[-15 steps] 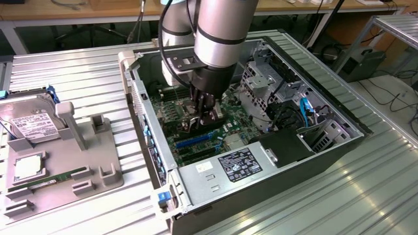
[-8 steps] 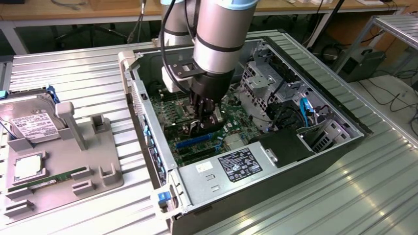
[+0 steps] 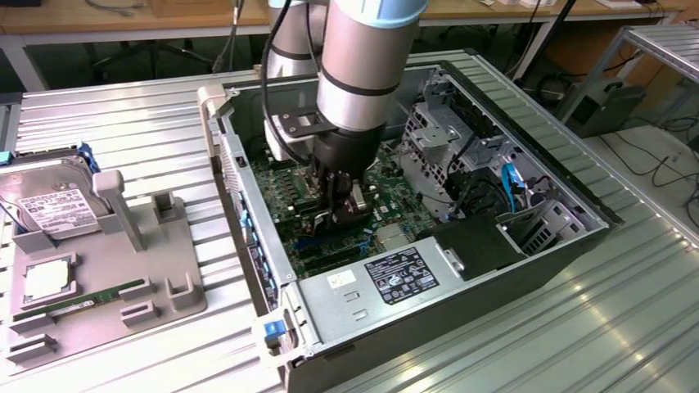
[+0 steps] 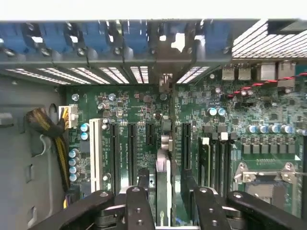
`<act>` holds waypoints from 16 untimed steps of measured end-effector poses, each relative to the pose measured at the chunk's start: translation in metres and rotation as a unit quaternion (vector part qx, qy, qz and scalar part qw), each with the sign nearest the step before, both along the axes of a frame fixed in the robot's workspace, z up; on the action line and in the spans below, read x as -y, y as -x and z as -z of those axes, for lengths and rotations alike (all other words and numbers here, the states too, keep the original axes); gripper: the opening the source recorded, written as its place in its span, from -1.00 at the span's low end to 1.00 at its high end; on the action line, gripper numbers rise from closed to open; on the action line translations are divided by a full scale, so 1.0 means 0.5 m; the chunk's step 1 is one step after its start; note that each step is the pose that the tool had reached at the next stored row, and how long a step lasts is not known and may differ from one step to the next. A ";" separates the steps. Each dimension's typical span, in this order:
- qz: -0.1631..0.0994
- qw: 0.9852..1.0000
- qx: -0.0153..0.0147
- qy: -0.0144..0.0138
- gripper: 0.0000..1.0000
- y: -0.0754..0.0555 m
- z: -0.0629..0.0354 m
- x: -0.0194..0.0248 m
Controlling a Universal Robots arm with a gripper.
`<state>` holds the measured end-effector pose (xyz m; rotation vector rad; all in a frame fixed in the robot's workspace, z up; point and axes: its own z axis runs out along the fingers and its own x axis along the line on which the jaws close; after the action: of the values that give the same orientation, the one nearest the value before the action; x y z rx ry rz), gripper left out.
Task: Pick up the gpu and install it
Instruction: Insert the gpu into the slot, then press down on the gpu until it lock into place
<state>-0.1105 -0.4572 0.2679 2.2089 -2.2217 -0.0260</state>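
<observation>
Green gpu point(image 4: 162, 191) stands edge-on between the spread claw point(image 4: 165, 203) fingers.

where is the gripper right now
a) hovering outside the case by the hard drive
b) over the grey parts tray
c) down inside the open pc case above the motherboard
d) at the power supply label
c: in the exterior view the gripper is down inside the open pc case, just above the green motherboard; the wrist view shows the card standing on edge between its jaws over the motherboard's slots.
</observation>
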 end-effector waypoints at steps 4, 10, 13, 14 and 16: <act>0.000 1.000 -0.001 0.000 -0.79 0.006 -0.058 -0.0040; 0.000 1.000 -0.001 0.002 -0.79 0.009 -0.005 -0.0170; 0.000 1.000 0.000 0.001 -0.79 0.009 -0.016 -0.0166; 0.000 1.000 -0.001 0.002 -0.79 0.008 -0.032 -0.0163; 0.000 1.000 -0.001 0.002 -0.79 0.008 -0.053 -0.0164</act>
<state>-0.1144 -0.4490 0.2945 2.2063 -2.2192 -0.0237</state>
